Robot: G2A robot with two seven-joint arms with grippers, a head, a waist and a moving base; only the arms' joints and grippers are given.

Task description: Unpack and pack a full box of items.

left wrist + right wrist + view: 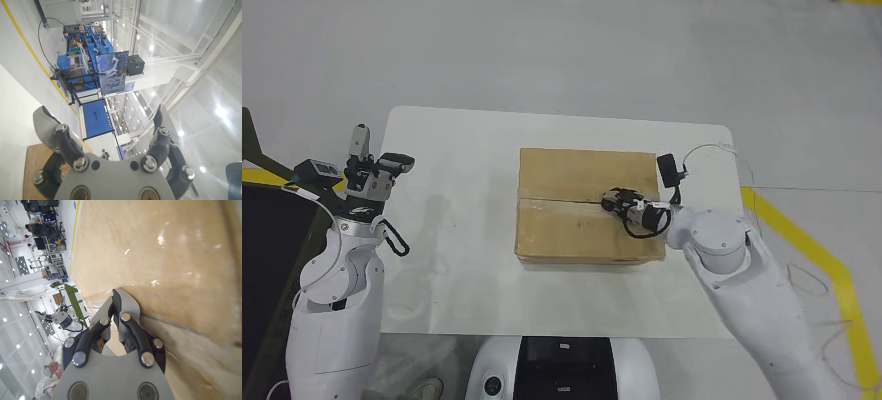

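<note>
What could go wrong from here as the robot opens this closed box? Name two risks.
The right gripper, shut, sits at the seam of the box: its tips may skid along the glossy surface without lifting a flap. The left gripper is open at the table edge, so nothing steadies the box; it might slide.

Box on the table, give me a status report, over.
Left hand open, raised by table edge. Right hand shut at top seam. Box closed, no obstruction seen.
</note>
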